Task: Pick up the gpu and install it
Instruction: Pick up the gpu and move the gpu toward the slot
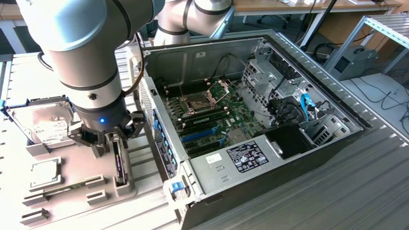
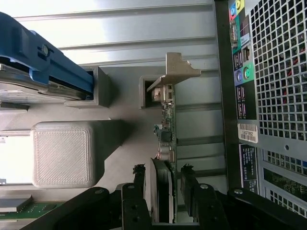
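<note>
The gpu [image 1: 119, 162] stands on edge in a grey holder slot on the tray at the exterior view's left, beside the open computer case [image 1: 211, 179]. In the wrist view the gpu [image 2: 168, 120] is edge-on, a dark board with its silver bracket [image 2: 176, 72] at the far end. My gripper [image 1: 110, 143] is lowered over it. The gripper [image 2: 163, 171] straddles the card's near end, and its fingers [image 2: 188, 176] stand on either side with narrow gaps, so it is open. The motherboard's blue slots [image 1: 198, 135] lie inside the case.
A silver hard drive [image 1: 45, 122] sits in a cradle further along the tray, with a processor [image 1: 43, 173] and a memory stick [image 1: 62, 190] near the tray's front. The case's rear panel [image 2: 278, 96] is close beside the card. Desks and cables stand behind.
</note>
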Available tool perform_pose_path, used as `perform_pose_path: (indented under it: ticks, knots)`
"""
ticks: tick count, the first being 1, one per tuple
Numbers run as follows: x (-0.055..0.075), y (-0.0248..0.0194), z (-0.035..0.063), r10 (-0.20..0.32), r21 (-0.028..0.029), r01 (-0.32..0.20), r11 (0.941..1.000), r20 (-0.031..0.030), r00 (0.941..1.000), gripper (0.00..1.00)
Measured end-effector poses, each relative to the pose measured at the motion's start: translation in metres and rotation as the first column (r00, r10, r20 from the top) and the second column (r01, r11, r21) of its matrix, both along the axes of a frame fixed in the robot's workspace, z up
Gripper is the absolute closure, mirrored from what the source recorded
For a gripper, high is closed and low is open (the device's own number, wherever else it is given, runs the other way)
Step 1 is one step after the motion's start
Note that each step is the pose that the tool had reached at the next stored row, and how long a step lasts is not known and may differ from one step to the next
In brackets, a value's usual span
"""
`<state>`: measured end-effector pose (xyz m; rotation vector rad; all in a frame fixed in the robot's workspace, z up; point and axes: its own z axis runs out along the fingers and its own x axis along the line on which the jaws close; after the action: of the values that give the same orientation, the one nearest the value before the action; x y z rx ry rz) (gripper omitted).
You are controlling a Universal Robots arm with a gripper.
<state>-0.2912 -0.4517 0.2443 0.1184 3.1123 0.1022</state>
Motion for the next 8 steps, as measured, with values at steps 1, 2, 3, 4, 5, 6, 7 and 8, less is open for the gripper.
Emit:
perform_pose_path:
  ticks: [1,2,3,4,5,6,7,8]
  knots:
    - [0.0,0.0,0.0,0.0,0.0,0.0,1.0,0.0,1.0,0.56]
    - [0.0,0.0,0.0,0.0,0.0,0.0,1.0,0.0001,1.0,0.56]
    - [0.0,0.0,0.0,0.0,0.0,0.0,1.0,0.0001,1.0,0.65]
    - [0.0,0.0,0.0,0.0,0.0,0.0,1.0,0.0,1.0,0.71]
    - [0.0,0.0,0.0,0.0,-0.0001,0.0,1.0,-0.0001,1.0,0.73]
    - [0.0,0.0,0.0,0.0,-0.0001,0.0,1.0,-0.0001,1.0,0.73]
    - [0.0,0.0,0.0,0.0,0.0,0.0,1.0,0.0,1.0,0.73]
    - [0.0,0.0,0.0,0.0,0.0,0.0,1.0,0.0,1.0,0.73]
